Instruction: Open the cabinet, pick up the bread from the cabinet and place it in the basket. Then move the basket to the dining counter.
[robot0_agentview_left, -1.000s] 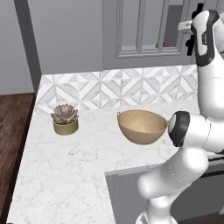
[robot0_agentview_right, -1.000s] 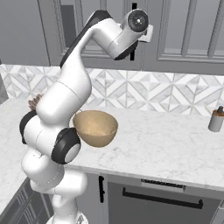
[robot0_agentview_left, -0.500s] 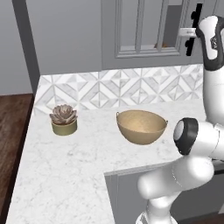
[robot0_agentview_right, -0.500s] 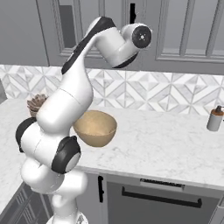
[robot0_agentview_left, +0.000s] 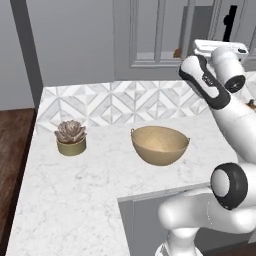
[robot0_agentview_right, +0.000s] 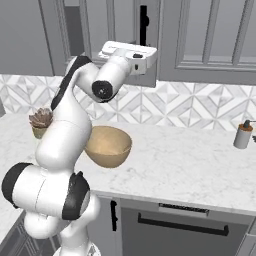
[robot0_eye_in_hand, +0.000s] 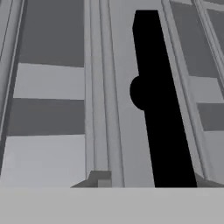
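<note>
Half open and holding nothing: gripper (robot0_eye_in_hand: 148, 179) raised to the cabinet (robot0_agentview_left: 160, 30), jaws straddling the long black handle (robot0_eye_in_hand: 153, 96). Seen from the hand camera with the bar running up between the fingertips (robot0_eye_in_hand: 100, 178), close against the right one and apart from the left. Door just ajar.

Visible through the glass pane on the lower shelf: the bread (robot0_agentview_left: 177, 52), a small golden-brown lump. Waiting on the marble counter (robot0_agentview_left: 75, 190) below and well apart from the cabinet: the basket (robot0_agentview_left: 160, 145), upright and empty, with a potted succulent (robot0_agentview_left: 70, 137) off to its left.

Judged step: pulling the handle to open the door further. Best centred on the bar before closing, so both pads meet it squarely and not on an edge. Then pull outward along the door's arc, not straight back, keeping the wrist turning with the hinge. Open wide enough to leave room for reaching the shelf. Likely risk: slipping off the smooth bar under a skewed pull.
</note>
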